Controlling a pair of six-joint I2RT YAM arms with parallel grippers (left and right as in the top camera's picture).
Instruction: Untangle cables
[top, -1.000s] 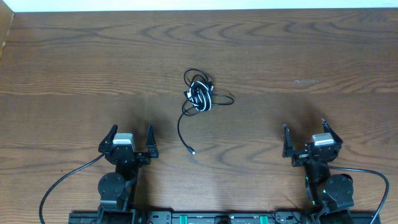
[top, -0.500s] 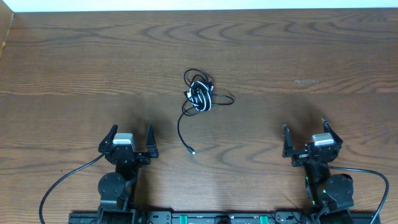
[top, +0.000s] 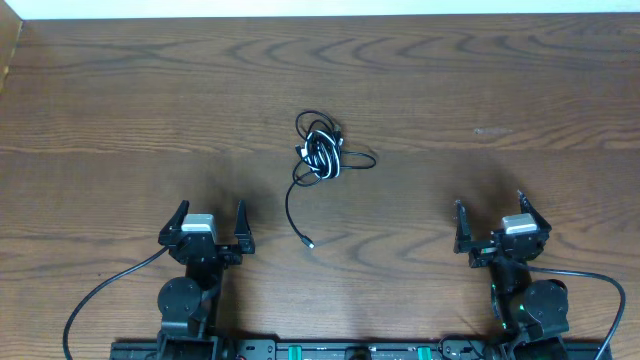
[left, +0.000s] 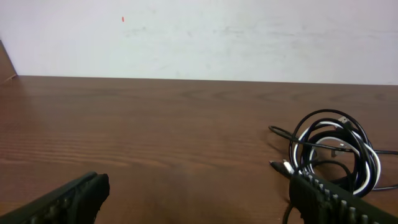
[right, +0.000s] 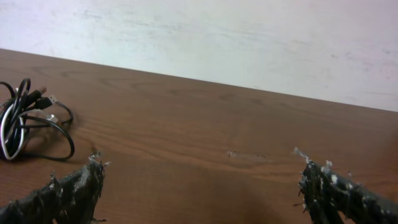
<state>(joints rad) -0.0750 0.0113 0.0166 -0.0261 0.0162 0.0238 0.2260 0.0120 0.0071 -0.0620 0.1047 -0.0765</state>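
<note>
cables: one knotted bundle (top: 320, 155) of black and white cord, lying on the table (top: 520, 90) a little left of centre and toward the far side, well apart from both arms.
loose tail: a single black strand (top: 289, 205) runs out of the bundle toward the near side and ends in a small plug (top: 310, 243).
left gripper: (top: 210, 215) fingers spread wide, nothing between them, near and left of the bundle.
right gripper: (top: 490, 212) fingers spread wide too, empty, near and far off to the right of the bundle.
stage: by the look of it, nothing is separated yet.
risk, tightening: hauling on the tail alone would likely cinch the loops harder.
risk, dragging: with no second grip to anchor it, the light bundle would probably slide along the wood rather than open.
risk, bad pinch: the cords are thin and lie flat, so closing fingers may scrape the table and miss, or catch black and white strands together.
risk, crowding: both arms reaching into one small clump could knock fingers together.
</note>
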